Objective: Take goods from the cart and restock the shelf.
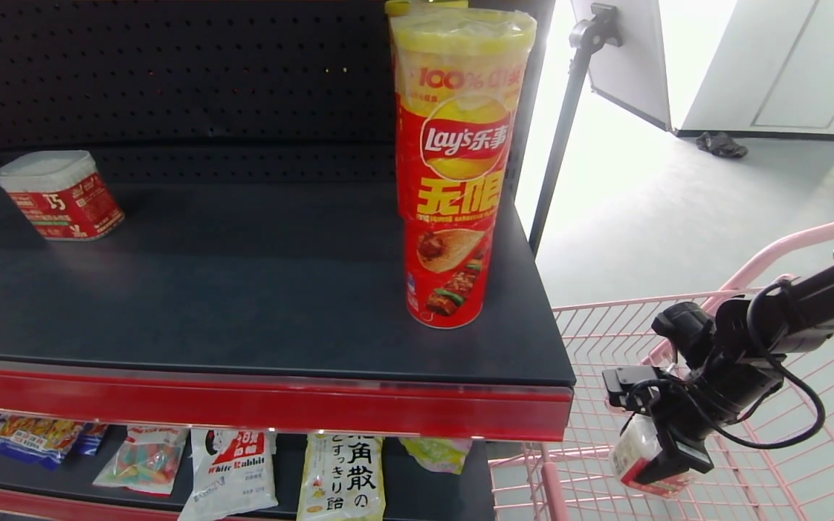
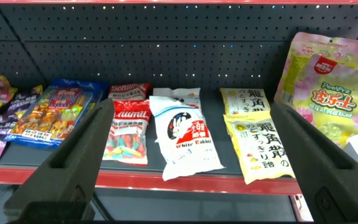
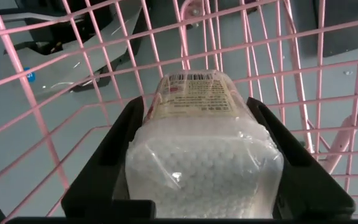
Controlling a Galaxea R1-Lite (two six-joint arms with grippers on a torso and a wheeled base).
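Black jaws of the right gripper [image 3: 194, 115] are clamped on a film-wrapped tub [image 3: 204, 155], pinching its sides so that it hangs secure inside the pink wire cart [image 1: 793, 246], just off the shelf's end. The right wrist view gives that grip close up. The head view adds the likely destination: the upper shelf [image 1: 243, 289], bearing a matching red-and-white tub [image 1: 60, 195] and a tall chip can [image 1: 457, 166]. The left gripper [image 2: 191, 106], jaws apart, faces candy bags [image 2: 185, 137] on the lower shelf.

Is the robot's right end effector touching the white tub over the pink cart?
Touching. The right wrist view shows the right end effector closed on the white tub, fingers pressed against both its sides.
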